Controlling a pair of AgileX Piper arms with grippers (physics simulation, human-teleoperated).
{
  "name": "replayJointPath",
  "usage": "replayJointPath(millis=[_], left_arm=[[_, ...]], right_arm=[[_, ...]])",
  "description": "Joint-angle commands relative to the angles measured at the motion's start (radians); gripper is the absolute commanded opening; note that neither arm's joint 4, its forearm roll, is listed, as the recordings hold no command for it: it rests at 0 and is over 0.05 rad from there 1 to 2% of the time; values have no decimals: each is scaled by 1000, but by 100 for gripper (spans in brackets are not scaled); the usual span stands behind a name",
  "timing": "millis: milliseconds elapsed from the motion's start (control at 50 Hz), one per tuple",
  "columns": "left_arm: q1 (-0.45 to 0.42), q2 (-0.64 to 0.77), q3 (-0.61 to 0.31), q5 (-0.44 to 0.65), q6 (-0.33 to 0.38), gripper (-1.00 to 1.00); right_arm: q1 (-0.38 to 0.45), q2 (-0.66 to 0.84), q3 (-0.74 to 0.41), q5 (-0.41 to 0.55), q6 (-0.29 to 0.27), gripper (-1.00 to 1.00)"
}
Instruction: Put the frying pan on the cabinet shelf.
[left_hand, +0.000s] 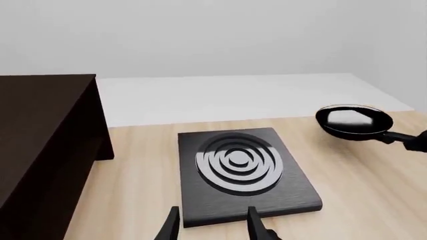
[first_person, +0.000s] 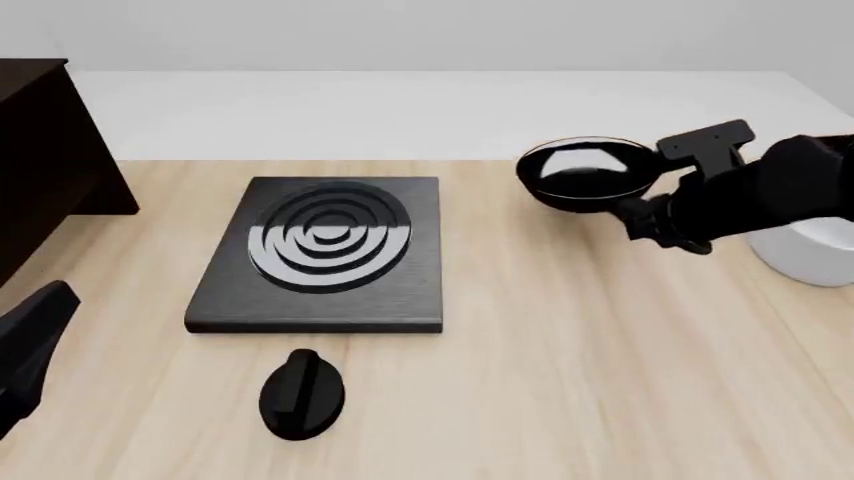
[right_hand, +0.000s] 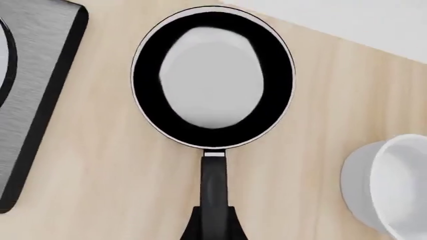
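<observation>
- We judge the frying pan (right_hand: 212, 80) rigid and fairly light, but its weight sits out at the bowl end, so a grip on the thin handle (right_hand: 213, 185) will want to let it sag or twist.
- The glossy finish looks slippery; we would take hold on the handle close to the bowl, not out at the far end.
- The right claw (right_hand: 215, 227) is clamped on that handle, the two fingers pinching it from either side in the right wrist view.
- The left claw (left_hand: 212, 222) has its fingers apart with nothing between them, near the stove plate (first_person: 320, 255).
- The pan is small, round and black with a pale sheen inside.
- It sits over the wooden surface (first_person: 561, 380), between the stove plate and the white bowl (first_person: 814, 250); it is lifted clear.
- The cabinet (first_person: 40, 170) stands well apart, at far left.
</observation>
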Motion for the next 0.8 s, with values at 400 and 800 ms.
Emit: replayJointPath(millis=[400, 800], left_arm=[[-29, 41, 5, 0, -139, 100], [-131, -10, -75, 67, -458, 100]], right_arm=[[198, -281, -43, 0, 32, -100], [388, -236, -169, 57, 39, -100]])
